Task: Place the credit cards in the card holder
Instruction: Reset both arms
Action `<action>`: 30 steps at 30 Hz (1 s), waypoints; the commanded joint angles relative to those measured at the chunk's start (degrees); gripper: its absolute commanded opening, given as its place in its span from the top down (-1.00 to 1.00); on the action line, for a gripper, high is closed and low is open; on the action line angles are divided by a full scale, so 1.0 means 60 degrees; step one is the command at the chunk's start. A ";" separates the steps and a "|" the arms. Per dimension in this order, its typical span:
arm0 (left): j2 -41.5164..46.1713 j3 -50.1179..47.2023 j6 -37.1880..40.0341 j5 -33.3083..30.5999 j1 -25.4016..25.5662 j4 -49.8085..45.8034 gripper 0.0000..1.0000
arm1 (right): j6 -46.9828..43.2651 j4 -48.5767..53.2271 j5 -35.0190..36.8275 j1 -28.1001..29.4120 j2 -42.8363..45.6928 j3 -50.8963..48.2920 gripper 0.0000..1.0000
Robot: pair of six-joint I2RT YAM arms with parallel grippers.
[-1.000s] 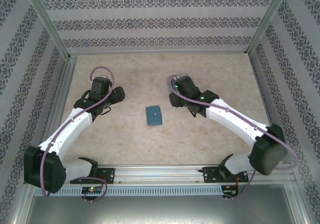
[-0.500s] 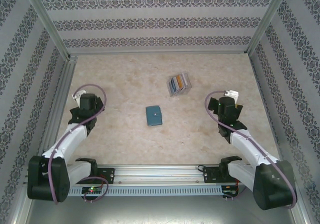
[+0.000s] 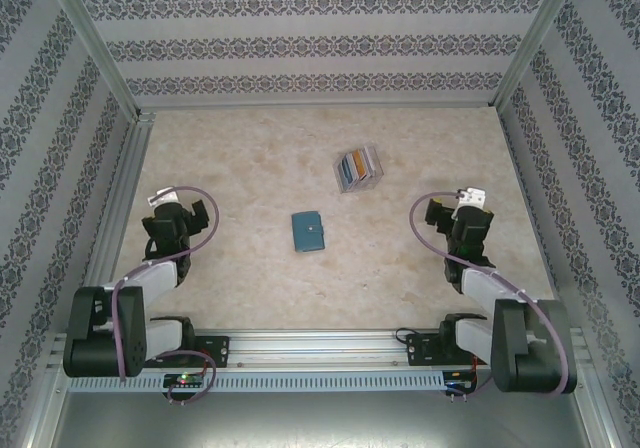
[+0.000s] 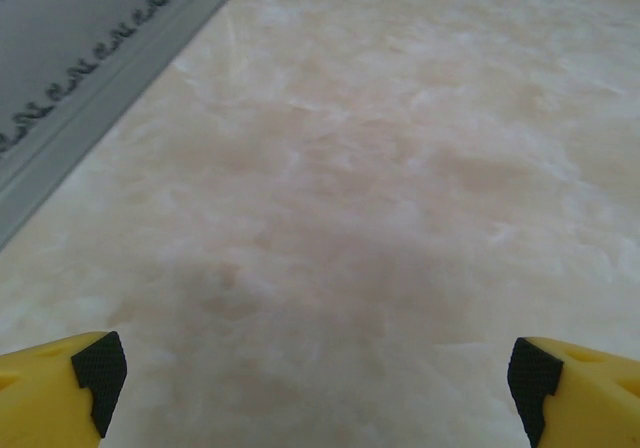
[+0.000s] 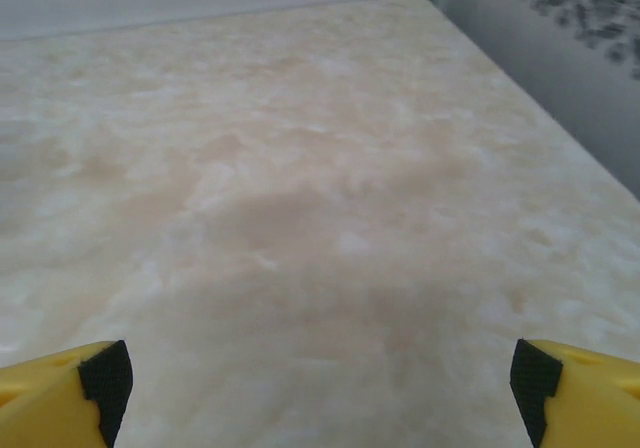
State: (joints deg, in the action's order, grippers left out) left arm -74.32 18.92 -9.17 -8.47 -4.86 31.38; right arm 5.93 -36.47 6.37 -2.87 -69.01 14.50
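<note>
Both arms sit folded close over their bases at the near edge of the table [image 3: 250, 148], upper links low, forearms angled up and away from the rail. The left gripper [image 3: 168, 206] hangs near the left side of the enclosure; the right gripper [image 3: 468, 206] mirrors it near the right side. Each arm is built of white shell segments and black joints, with a purple cable looped over the wrist.

From the left wrist camera, the yellow fingers [image 4: 50, 388] sit in opposite lower corners, spread wide with bare table between them. The right wrist camera shows the same, its blocky black pads [image 5: 105, 378] facing inward across an empty gap. Both grippers are released and hold nothing.

The card holder [image 3: 310, 232] lies flat near the middle of the table — a small teal rectangle, folded closed, with a pale stud near its right edge. The credit cards [image 3: 357, 169] stand beyond it and to its right, a row of thin, flat rectangles inside a clear box, in grey-silver, blue and orange. The two are apart, and well clear of either gripper.

The tabletop is pale beige with a cloudy, marbled look and a matte finish. Striped, patterned walls [image 3: 300, 48] and silver metal posts enclose it.
</note>
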 commanded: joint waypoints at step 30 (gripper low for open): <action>-0.2478 0.0918 0.1510 0.1800 0.0738 0.2421 -0.99 | -0.0752 -0.2332 -0.2014 0.0287 -0.2870 0.1289 -0.97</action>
State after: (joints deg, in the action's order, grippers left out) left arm -89.14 23.81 -1.45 3.27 -0.51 47.07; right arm 2.55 -48.73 -5.43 -1.72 -86.63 21.06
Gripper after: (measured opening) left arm 0.994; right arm 0.983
